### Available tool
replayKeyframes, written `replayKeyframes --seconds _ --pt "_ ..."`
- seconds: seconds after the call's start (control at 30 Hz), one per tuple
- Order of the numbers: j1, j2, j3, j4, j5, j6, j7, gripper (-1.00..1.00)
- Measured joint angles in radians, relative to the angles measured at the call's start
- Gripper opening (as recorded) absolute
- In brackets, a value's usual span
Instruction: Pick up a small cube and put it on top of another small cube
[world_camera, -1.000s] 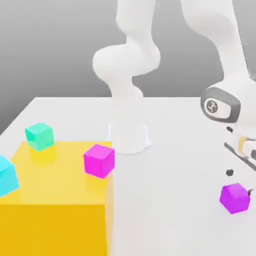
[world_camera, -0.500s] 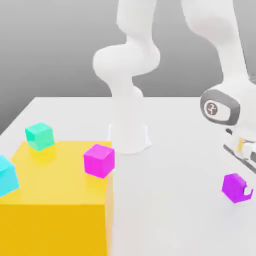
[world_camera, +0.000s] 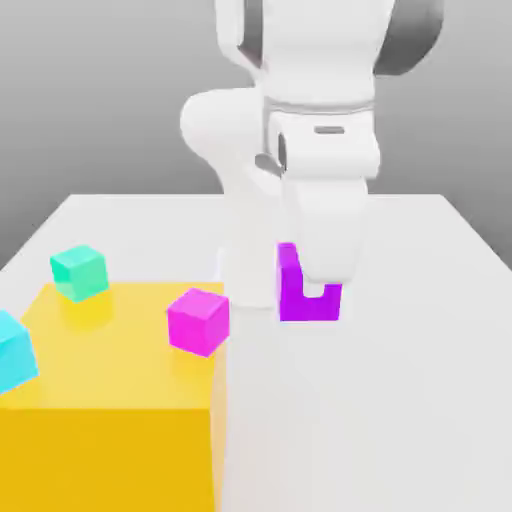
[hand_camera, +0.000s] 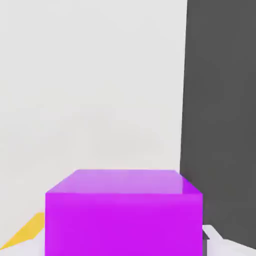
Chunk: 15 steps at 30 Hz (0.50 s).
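I have the gripper clamped on the small violet-purple cube, lifted above the table, beside the yellow block.

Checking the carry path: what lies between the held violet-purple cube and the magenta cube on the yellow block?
In the exterior view, nothing: between the small violet-purple cube in the gripper and the magenta cube on the big yellow block is bare white table.
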Motion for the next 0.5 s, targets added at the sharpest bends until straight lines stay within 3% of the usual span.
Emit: replayKeyframes --seconds 0.13,0.17,0.37,0.5 --pt "-0.029 0.022 -0.043 -0.060 -0.009 0.080 -0.031 -1.00" --pt "-0.031 0.034 -0.046 -0.079 -0.008 0.111 -0.034 1.00" --pt "-0.031 0.040 -0.048 -0.089 -0.007 0.127 -0.035 1.00" --pt "-0.033 -0.006 -0.038 -0.020 -0.012 0.013 -0.029 1.00"
